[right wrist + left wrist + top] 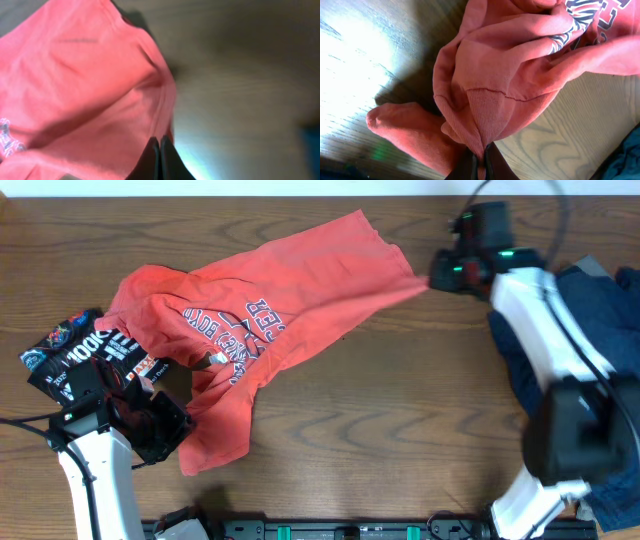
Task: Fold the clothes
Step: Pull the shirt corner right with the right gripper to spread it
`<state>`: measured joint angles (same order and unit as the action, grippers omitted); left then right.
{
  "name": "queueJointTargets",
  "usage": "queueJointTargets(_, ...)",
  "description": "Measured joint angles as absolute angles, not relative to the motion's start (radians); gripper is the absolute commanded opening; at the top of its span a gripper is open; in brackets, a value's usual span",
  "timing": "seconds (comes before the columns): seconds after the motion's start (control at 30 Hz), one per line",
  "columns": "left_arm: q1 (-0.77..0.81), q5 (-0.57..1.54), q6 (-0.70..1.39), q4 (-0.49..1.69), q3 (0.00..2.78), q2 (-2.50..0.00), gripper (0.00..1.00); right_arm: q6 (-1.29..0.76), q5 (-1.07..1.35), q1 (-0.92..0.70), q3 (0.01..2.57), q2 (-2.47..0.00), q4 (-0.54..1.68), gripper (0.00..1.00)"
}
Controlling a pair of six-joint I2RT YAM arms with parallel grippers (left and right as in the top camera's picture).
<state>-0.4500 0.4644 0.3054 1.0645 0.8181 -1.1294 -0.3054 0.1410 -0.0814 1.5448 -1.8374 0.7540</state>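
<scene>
1. Shirt (260, 310) lies rumpled on the table (400, 440), stretched diagonally between both arms.
2. Right gripper (160, 157) is pinched closed on the far corner; we should keep tension there, no yanking.
3. Left gripper (484, 162) is clamped on the sleeve; we should pull outward evenly to flatten the bunching before folding.

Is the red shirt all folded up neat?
No, the red shirt lies crumpled and stretched out across the table, with its printed letters bunched up.
</scene>
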Motion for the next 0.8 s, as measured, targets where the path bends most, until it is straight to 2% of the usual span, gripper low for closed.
queueJointTargets(0.13, -0.45, 0.465, 0.305, 1.066, 0.818, -1.129, 0.06, -0.283, 0.072, -0.045, 1.561, -1.752, 0.99, 0.01)
queueJointTargets(0.33, -0.45, 0.464, 0.305, 1.074, 0.818, -1.129, 0.06, -0.27, -0.051, -0.022, 1.54, -1.799, 1.242, 0.01)
queueJointTargets(0.8, -0.45, 0.448, 0.265, 1.118, 0.818, -1.129, 0.06, -0.27, -0.147, 0.006, 1.358, -1.802, 1.217, 0.01)
